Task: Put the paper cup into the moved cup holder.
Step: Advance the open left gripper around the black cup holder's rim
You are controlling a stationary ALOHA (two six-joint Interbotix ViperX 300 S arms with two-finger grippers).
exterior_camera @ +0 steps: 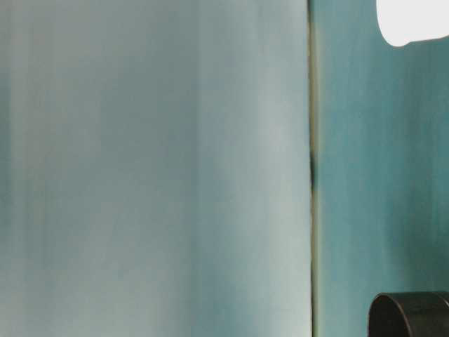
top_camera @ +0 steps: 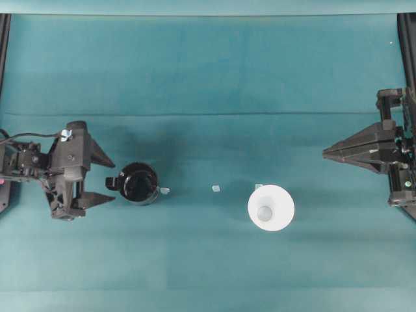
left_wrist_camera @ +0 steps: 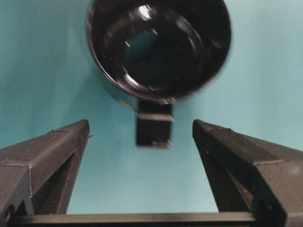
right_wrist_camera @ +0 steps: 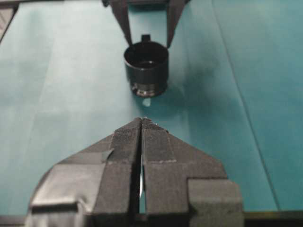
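1. I'm looking down on a teal cloth (top_camera: 208, 71) that covers the whole work surface, with a faint crease running across it above the middle.
2. My left gripper (top_camera: 112, 179) sits at 9 o'clock in the overhead view with its jaws spread wide and the cup holder's handle tab between them.
3. The cup holder (top_camera: 140, 183) stands upright just beyond those fingertips, toward 3 o'clock from them — close, but apart. Its handle tab (left_wrist_camera: 154, 126) points back into the gap between the fingers in the left wrist view.
4. My right gripper (top_camera: 325, 153) is out at 3 o'clock, jaws pressed together on nothing.
5. The paper cup (top_camera: 270, 207) stands upright, mouth up, toward 8 o'clock from the right gripper's tip and well apart from it — also well apart from the holder, which lies at the cup's 9 o'clock.
6. Three small pale scraps lie on the cloth: one (top_camera: 216, 188) between holder and cup, one (top_camera: 164, 191) touching the holder's right side, one at the cup's edge.
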